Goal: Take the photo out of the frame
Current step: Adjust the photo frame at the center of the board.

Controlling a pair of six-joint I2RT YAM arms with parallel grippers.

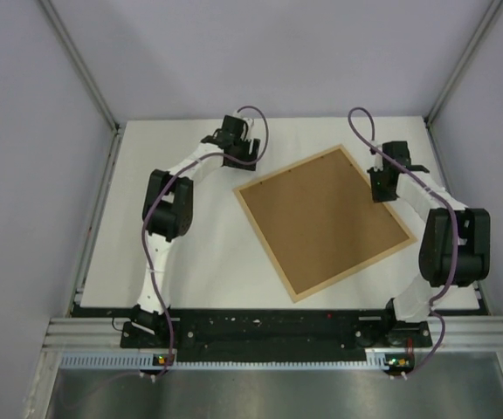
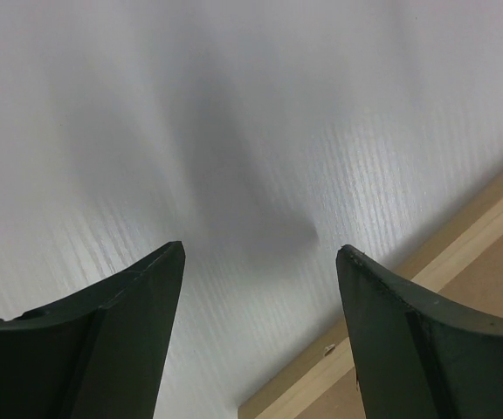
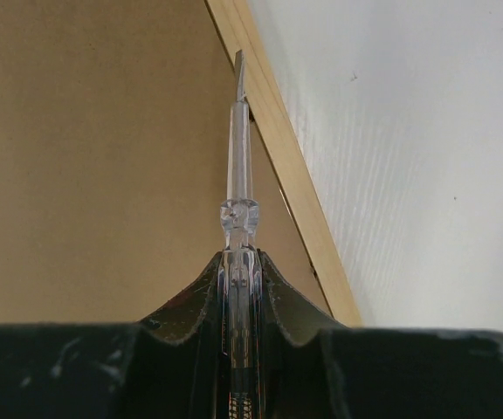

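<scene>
The frame (image 1: 326,223) lies face down on the white table, its brown fibreboard back up and turned like a diamond. The photo is hidden under that back. My left gripper (image 1: 241,161) hovers just off the frame's left corner, open, with nothing between its fingers (image 2: 147,297); the light-wood rim (image 2: 461,257) shows at lower right in the left wrist view. My right gripper (image 1: 381,185) is over the frame's right edge, shut on a clear plastic tool (image 3: 238,148). The tool's flat tip rests at the seam between the brown back (image 3: 86,157) and the wooden rim (image 3: 278,131).
The white table (image 1: 173,262) spreads around the frame. Grey walls with metal posts (image 1: 81,65) close in the left, right and back sides. The black base rail (image 1: 260,327) runs along the near edge.
</scene>
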